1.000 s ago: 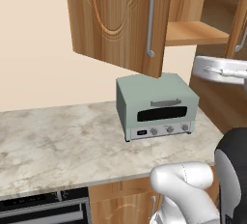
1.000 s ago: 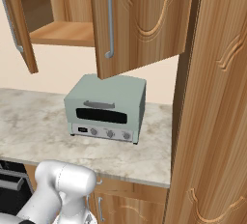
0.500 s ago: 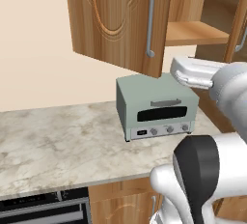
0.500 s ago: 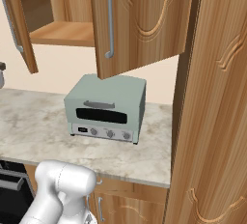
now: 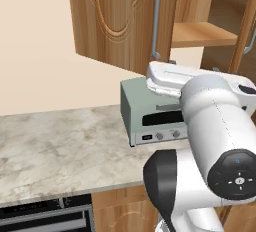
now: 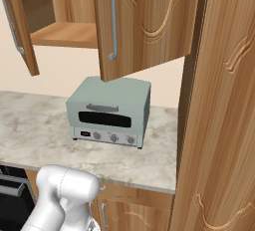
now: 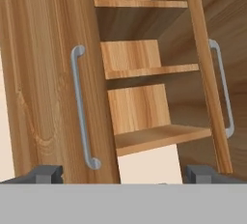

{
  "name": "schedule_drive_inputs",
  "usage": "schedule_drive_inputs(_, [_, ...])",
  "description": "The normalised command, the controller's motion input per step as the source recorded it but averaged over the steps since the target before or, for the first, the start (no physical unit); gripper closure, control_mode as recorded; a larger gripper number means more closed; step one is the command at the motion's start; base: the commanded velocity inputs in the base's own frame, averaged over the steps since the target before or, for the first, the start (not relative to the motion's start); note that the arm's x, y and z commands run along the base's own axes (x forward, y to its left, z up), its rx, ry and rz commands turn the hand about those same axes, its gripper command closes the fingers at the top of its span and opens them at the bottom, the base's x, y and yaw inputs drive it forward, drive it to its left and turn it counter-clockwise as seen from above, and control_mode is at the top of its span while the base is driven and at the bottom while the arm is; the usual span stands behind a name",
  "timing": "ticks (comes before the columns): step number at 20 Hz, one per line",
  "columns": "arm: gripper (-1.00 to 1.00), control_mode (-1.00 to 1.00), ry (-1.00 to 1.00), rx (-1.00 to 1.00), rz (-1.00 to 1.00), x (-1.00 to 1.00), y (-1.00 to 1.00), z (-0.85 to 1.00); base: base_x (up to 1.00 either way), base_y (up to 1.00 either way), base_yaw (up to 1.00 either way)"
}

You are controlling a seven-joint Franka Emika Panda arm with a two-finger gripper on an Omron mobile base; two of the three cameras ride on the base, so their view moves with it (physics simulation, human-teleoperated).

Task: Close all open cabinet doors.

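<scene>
Approaching two open medium-brown wood-grain cabinet doors, hanging above the marbled countertop and pale green toaster oven. Gripper spread wide, holding nothing. Next: press against left door near slim silver bar handle, swing shut.

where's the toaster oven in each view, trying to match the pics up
Left base view: the toaster oven sits at centre right on the counter, partly behind the white arm.
Right base view: the toaster oven stands at centre, fully in sight, under the open cabinet door.
Hand view: no toaster oven here.
Shared landmark: that door's silver bar handle.
</scene>
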Motion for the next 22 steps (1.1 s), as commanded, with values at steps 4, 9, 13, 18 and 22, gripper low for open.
schedule_drive_inputs(4, [-1.0, -1.0, 0.08, -0.04, 0.0, 0.26, 0.37, 0.01, 0.0, 0.0, 0.0])
schedule_drive_inputs(9, [-1.0, -1.0, 0.15, -0.06, -0.07, 0.52, 0.39, 0.0, 0.0, 0.0, 0.0])
schedule_drive_inputs(13, [-1.0, -1.0, 0.08, -0.07, -0.1, 0.42, 0.34, -0.02, 0.0, 0.0, 0.0])
schedule_drive_inputs(18, [-1.0, -1.0, -0.01, -0.02, -0.01, 0.31, 0.01, -0.11, 0.0, 0.0, 0.0])
schedule_drive_inputs(22, [-1.0, -1.0, 0.0, 0.0, 0.0, 0.32, -0.27, 0.0, 0.0, 0.0, 0.0])
